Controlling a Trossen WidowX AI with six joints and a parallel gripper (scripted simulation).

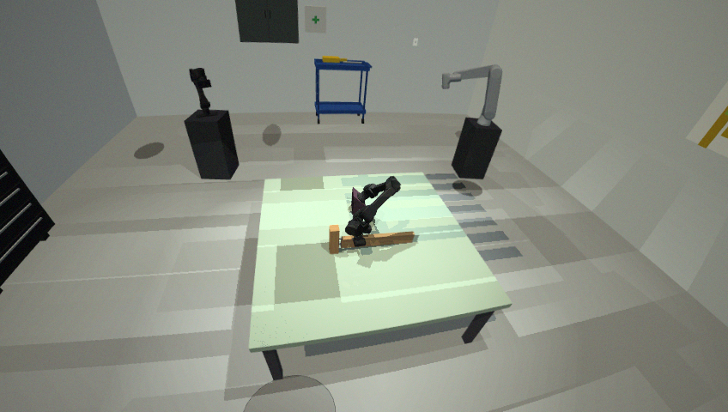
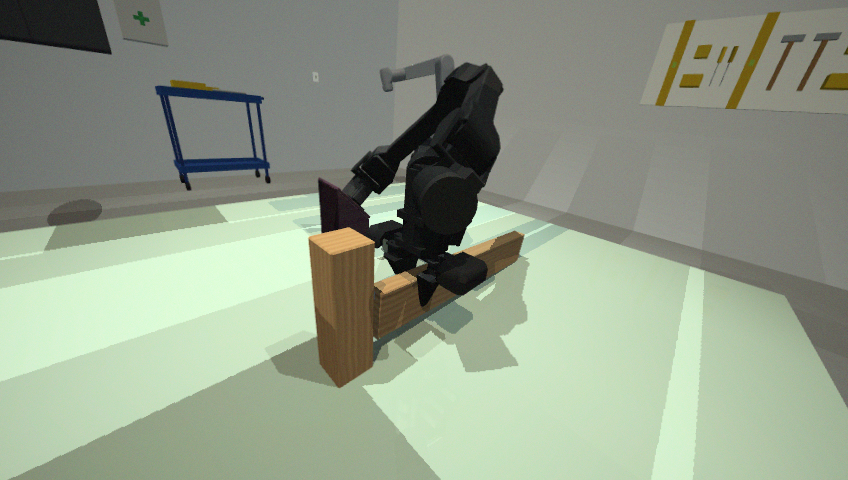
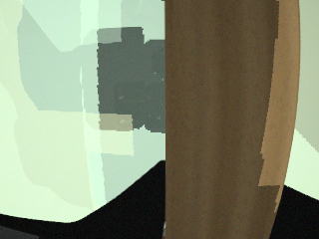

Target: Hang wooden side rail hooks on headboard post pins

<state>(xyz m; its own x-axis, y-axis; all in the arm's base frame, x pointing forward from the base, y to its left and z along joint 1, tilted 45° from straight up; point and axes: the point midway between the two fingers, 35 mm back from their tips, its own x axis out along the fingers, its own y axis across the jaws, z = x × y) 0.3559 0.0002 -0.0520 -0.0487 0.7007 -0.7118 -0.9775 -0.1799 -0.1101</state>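
Observation:
The wooden headboard post [image 1: 334,239] [image 2: 340,309] stands upright on the table. The wooden side rail [image 1: 391,238] [image 2: 392,309] [image 3: 219,119] extends away from it, on edge. Its near end is beside the post with only a narrow gap, and looks a little above the table. Its far end is low; contact with the table is not clear. My gripper [image 1: 359,239] [image 2: 414,286] is shut on the rail near the post end, one finger on each side. The steel hooks are barely visible in the gap. The slot and pins are hidden, so I cannot tell whether the hooks sit on them.
The pale green table [image 1: 414,275] [image 2: 595,386] lies under everything. A dark purple panel [image 1: 355,198] [image 2: 329,208] stands behind the post, beside my arm. A blue cart [image 1: 340,108] [image 2: 220,164] and two other arms on black pedestals are well beyond the table.

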